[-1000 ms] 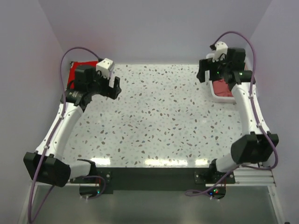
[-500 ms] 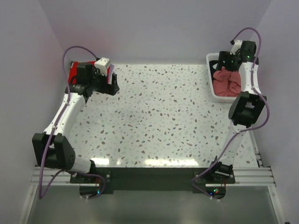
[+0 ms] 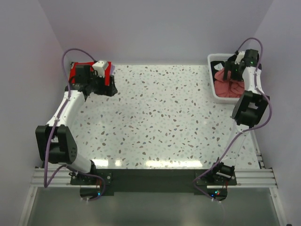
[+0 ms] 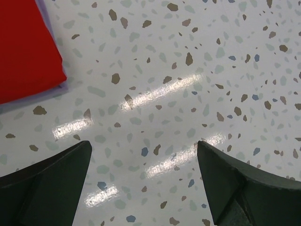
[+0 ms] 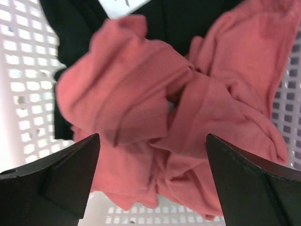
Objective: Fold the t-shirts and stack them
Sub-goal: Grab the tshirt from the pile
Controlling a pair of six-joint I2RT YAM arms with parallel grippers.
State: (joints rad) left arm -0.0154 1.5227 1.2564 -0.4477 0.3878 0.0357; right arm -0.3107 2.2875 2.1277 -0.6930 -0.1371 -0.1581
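The salmon-pink t-shirt point(image 3: 226, 88) lies crumpled in the white slatted basket point(image 3: 211, 60) at the far right; in the right wrist view point(image 5: 155, 117) it fills the frame over the black t-shirt point(image 5: 80, 23). My right gripper point(image 3: 233, 69) hangs open just above the pink shirt point(image 5: 153, 155), touching nothing. The bright red t-shirt point(image 3: 75, 71) lies folded flat at the far left corner, also in the left wrist view point(image 4: 23, 52). My left gripper point(image 3: 109, 87) is open and empty over bare table point(image 4: 143, 155), right of the red shirt.
The speckled white table point(image 3: 160, 117) spans the middle. Lilac walls close in the back and sides. The basket's near rim point(image 3: 221, 100) sits by the right arm's elbow point(image 3: 249, 109). The arm bases stand at the near edge.
My right arm swung back over the basket and its gripper lowered toward the pink shirt. My left arm lowered a little near the red shirt.
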